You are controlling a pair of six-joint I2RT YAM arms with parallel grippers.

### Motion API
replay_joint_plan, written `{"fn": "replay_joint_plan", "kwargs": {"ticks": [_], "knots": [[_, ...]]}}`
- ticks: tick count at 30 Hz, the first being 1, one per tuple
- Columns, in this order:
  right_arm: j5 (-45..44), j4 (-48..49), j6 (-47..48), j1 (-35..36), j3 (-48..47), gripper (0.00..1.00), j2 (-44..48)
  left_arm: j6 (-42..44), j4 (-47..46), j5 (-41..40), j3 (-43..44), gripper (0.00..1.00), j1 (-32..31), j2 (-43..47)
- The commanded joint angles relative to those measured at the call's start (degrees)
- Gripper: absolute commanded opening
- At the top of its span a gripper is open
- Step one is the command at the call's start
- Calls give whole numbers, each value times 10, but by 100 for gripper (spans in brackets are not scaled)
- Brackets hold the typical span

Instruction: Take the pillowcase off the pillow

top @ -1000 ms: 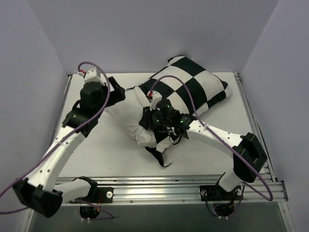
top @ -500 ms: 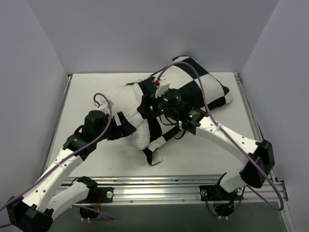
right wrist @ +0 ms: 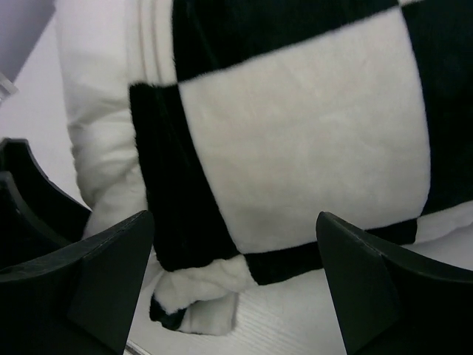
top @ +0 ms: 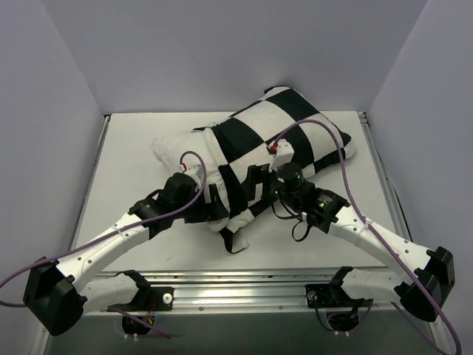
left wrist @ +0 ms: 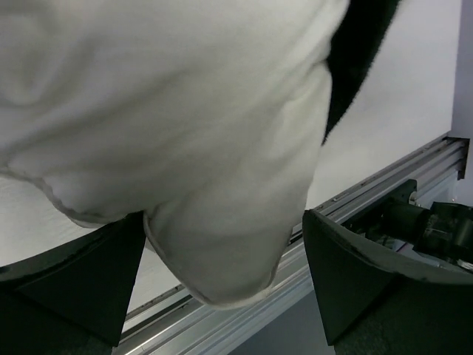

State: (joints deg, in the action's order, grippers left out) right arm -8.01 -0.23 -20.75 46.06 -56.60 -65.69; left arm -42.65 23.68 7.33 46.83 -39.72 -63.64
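Note:
The checkered pillowcase (top: pixel 295 126) still covers the right part of the white pillow (top: pixel 174 148), whose bare left end sticks out. Its bunched hem (top: pixel 235 214) lies at the near side. My left gripper (top: pixel 216 211) is open at the pillow's near corner; in the left wrist view that white corner (left wrist: pixel 222 222) hangs between the spread fingers (left wrist: pixel 355 281) of the left gripper (left wrist: pixel 222 296), unclamped. My right gripper (top: pixel 255 183) is open just in front of the pillowcase (right wrist: pixel 295 133). Nothing sits between the jaws of the right gripper (right wrist: pixel 236 288). The pillow (right wrist: pixel 96 111) shows at left.
An aluminium rail (top: pixel 244 281) runs along the table's near edge, seen close under the left gripper as the rail (left wrist: pixel 244 318). Grey walls enclose the table on three sides. Purple cables (top: pixel 325 126) loop above both arms. The left gripper's finger (right wrist: pixel 29 192) shows in the right wrist view.
My right gripper has opened, let go of the pillowcase and drawn back toward the right. My left arm has swung from the far left to the pillow's near corner.

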Motion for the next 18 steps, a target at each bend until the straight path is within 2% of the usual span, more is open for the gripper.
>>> {"fn": "replay_joint_plan", "kwargs": {"ticks": [1,5,7,8,11,12,13,15,18], "knots": [[6,-10,-31,-1,55,86,14,-7,-26,-24,10,94,-8,-25],[35,34,-63,10,114,84,18,-12,-37,-32,5,96,-20,-51],[44,61,-76,20,141,84,14,-13,-40,-39,4,83,-23,-61],[43,67,-88,36,148,84,10,-13,-43,-40,2,67,-25,-63],[39,88,-111,71,158,83,-15,-16,-46,-42,0,39,-25,-63],[37,92,-116,79,160,83,-29,-16,-46,-43,3,22,-25,-58],[34,98,-120,85,162,83,-36,-15,-45,-44,4,13,-26,-54],[33,98,-122,95,158,83,-49,-14,-41,-50,6,3,-26,-43],[27,102,-118,97,151,83,-60,-11,-36,-56,12,2,-26,-28]]}}
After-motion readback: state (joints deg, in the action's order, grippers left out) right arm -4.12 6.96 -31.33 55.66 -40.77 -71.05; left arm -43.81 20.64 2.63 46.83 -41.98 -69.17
